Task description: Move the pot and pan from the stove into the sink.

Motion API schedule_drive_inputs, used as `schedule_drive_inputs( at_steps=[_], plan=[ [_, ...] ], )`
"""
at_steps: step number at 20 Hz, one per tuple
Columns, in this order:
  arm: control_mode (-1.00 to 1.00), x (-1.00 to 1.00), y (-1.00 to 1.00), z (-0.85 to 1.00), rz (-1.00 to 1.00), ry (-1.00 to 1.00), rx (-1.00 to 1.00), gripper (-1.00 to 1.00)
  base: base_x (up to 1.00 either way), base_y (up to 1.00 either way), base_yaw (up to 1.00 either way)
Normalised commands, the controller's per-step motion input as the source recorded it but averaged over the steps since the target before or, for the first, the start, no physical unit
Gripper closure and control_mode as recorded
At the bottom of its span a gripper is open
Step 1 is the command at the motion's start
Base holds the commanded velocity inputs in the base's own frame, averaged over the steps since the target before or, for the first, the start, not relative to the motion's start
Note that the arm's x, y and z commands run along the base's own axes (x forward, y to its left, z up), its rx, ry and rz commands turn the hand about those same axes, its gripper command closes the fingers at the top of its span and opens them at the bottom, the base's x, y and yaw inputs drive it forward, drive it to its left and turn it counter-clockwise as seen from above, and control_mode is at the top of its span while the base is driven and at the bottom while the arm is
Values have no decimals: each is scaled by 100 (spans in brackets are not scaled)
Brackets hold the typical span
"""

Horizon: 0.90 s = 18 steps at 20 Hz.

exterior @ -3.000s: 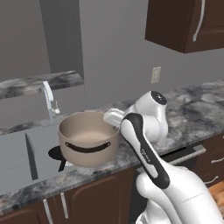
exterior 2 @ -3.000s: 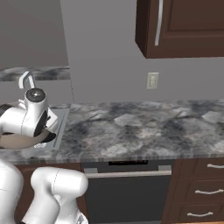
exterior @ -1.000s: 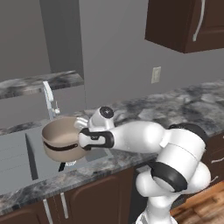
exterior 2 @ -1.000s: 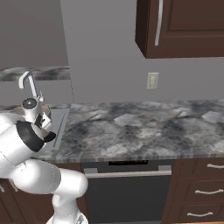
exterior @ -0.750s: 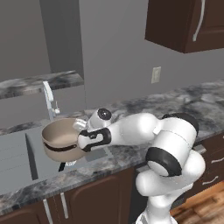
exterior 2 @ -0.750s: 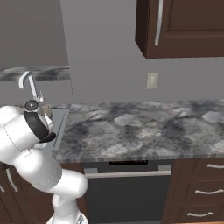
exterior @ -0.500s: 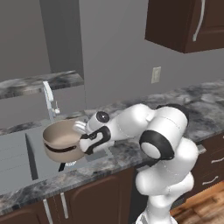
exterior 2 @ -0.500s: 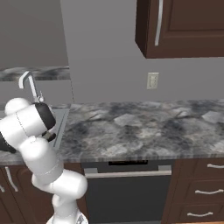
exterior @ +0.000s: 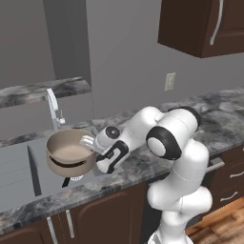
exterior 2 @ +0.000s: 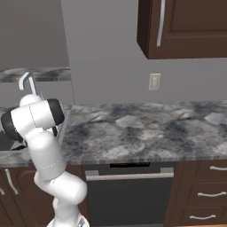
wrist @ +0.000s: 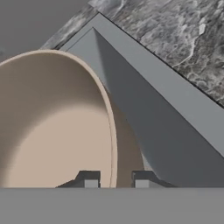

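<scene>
The beige pot [exterior: 70, 153] hangs tilted over the grey sink [exterior: 19, 167], just in front of the thin silver faucet [exterior: 53, 107]. My gripper [exterior: 94, 145] is shut on the pot's right rim. In the hand view the pot [wrist: 52, 127] takes up the left side, and my gripper [wrist: 116, 183] has one fingertip inside the rim and one outside, with the sink [wrist: 166, 131] wall beyond. A short dark strip [exterior: 66, 181] pokes out below the pot; I cannot tell whether it belongs to the pan. The stove is out of view.
Marbled grey counter [exterior: 143, 164] runs right of the basin and across the right base view [exterior 2: 133, 128]. A dark upper cabinet [exterior: 200, 26] hangs at the top right. Dark drawers [exterior 2: 199, 195] and an appliance front [exterior 2: 128, 195] sit below the counter.
The arm has carried the pot left from above the counter's edge to over the sink, with the elbow folding in after it. In the last half second the pot has barely moved.
</scene>
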Motion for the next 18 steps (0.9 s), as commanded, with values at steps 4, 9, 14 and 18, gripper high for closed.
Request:
schedule_drive_inputs(
  at_steps=[4, 9, 14, 18],
  plan=[
    [-100, 3, 20, -5, 0, 0, -4, 100, 0, 0, 0],
    [-100, 0, 0, 13, 0, 0, 1, -100, 0, 0, 0],
    [-100, 1, 0, 59, 0, 0, 4, -100, 0, 0, 0],
    [-100, 1, 0, 92, 0, 0, 8, -100, 0, 0, 0]
  ],
)
